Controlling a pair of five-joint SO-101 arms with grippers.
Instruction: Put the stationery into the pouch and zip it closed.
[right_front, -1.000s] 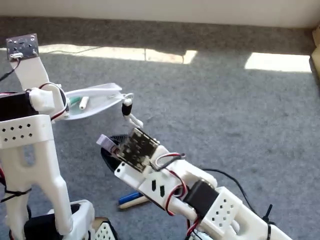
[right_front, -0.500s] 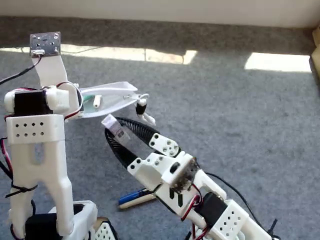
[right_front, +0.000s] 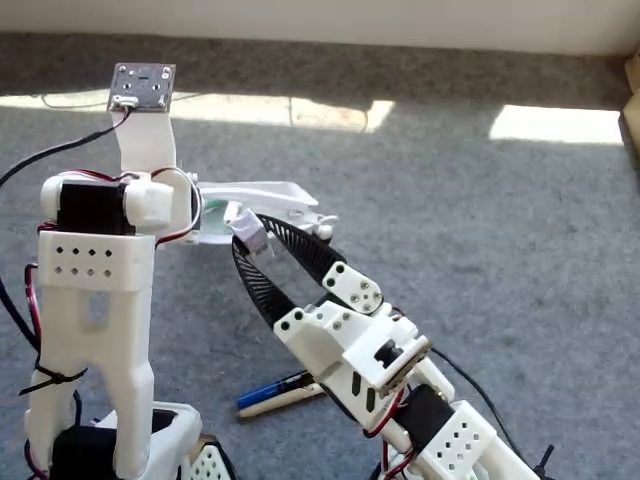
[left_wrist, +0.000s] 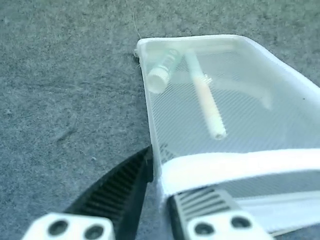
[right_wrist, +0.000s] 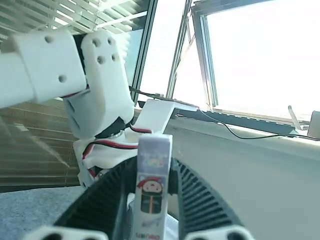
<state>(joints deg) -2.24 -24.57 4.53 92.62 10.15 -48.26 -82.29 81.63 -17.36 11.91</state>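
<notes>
The clear mesh pouch (left_wrist: 240, 115) is lifted at its mouth, and my left gripper (left_wrist: 159, 182) is shut on its white zipper edge. Inside lie a small capped tube (left_wrist: 162, 74) and a pale stick (left_wrist: 206, 104). In the high view the pouch (right_front: 262, 192) sits just to the right of the left arm. My right gripper (right_front: 248, 238) is raised beside the pouch's open end and is shut on a small white eraser (right_wrist: 151, 192) with a cartoon print. A blue pen (right_front: 268, 390) and a beige pencil (right_front: 292, 401) lie on the carpet below the right arm.
Grey carpet (right_front: 480, 220) covers the floor, with sunlit patches at the back. The tall white left arm (right_front: 95, 300) stands close to the right gripper. A black cable (right_front: 465, 360) trails beside the right arm. Open carpet lies to the right.
My right gripper has swung up and toward the pouch with the eraser in it. The left arm has shifted to the right, carrying the pouch's edge along.
</notes>
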